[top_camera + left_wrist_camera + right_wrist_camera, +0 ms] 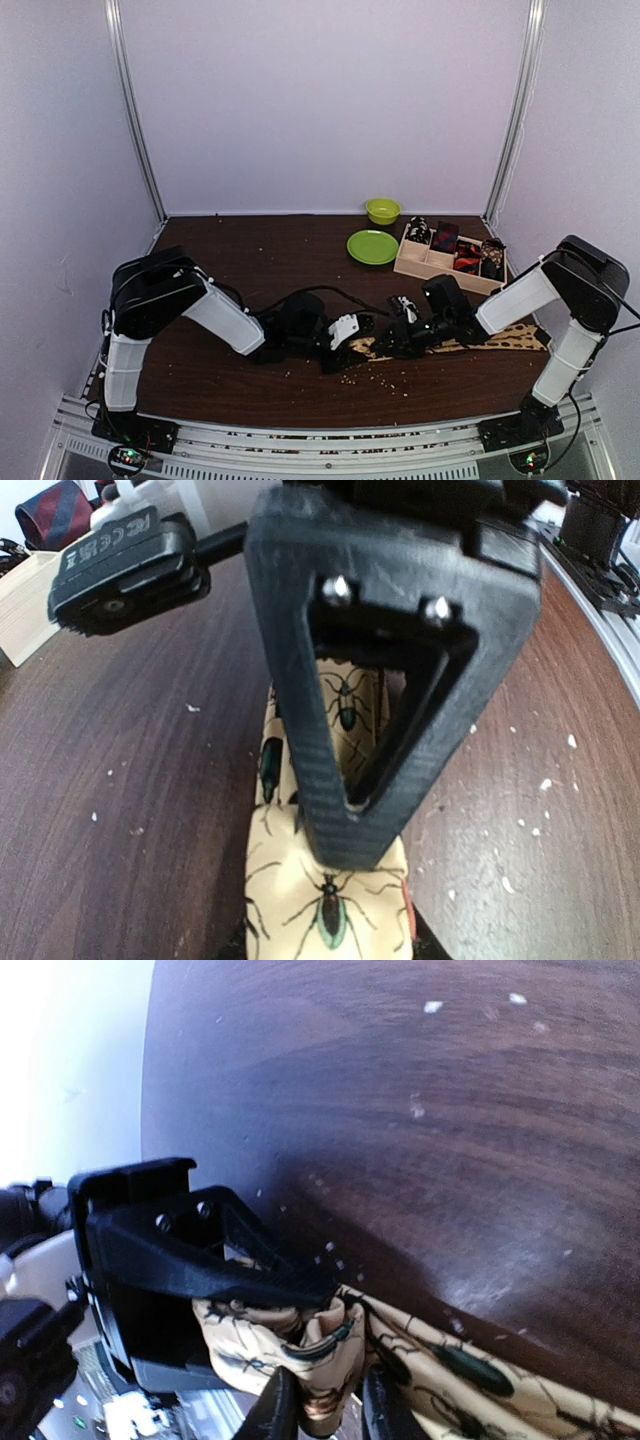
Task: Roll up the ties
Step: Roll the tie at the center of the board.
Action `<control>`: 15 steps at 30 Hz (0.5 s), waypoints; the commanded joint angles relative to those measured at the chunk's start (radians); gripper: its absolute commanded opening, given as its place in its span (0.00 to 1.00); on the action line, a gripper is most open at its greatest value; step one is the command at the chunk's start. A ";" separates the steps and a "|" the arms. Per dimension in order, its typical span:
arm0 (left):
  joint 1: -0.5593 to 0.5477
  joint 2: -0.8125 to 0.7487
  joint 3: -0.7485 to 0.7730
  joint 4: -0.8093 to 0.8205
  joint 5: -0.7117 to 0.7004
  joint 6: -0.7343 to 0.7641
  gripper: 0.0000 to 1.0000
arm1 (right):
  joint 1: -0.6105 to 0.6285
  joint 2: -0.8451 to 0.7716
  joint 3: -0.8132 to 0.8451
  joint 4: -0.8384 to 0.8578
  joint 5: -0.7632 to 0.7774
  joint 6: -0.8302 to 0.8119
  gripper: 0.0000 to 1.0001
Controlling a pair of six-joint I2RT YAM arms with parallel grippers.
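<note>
The long tan tie (500, 338) with dark insect-like marks lies across the front right of the table, its left end gathered up between both grippers. My left gripper (345, 335) holds that end. In the left wrist view the tie (330, 910) sits between my own dark fingertips at the bottom edge, gripper (330, 944), and the right gripper's black triangular finger (300, 730) presses on it from above. My right gripper (400, 333) is shut on a fold of the tie (450, 1370) in the right wrist view, gripper (325, 1415). The left gripper's finger (200, 1250) lies over the bundle.
A tan wooden compartment tray (412, 266) at the back right holds several small rolled ties. A green plate (372, 246) and a green bowl (382, 210) stand beside it. Pale crumbs dot the dark table near the grippers. White walls enclose the table.
</note>
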 commanded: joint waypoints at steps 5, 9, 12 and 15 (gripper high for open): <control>-0.002 -0.040 -0.046 -0.173 0.036 0.053 0.31 | 0.014 -0.075 0.072 -0.232 0.071 -0.080 0.31; -0.003 -0.040 -0.049 -0.167 0.038 0.049 0.30 | 0.035 -0.067 0.102 -0.239 0.064 -0.083 0.31; -0.002 -0.039 -0.048 -0.168 0.037 0.049 0.31 | 0.047 -0.053 0.123 -0.235 0.057 -0.085 0.28; -0.002 -0.039 -0.048 -0.171 0.030 0.048 0.31 | 0.052 -0.031 0.133 -0.228 0.053 -0.086 0.19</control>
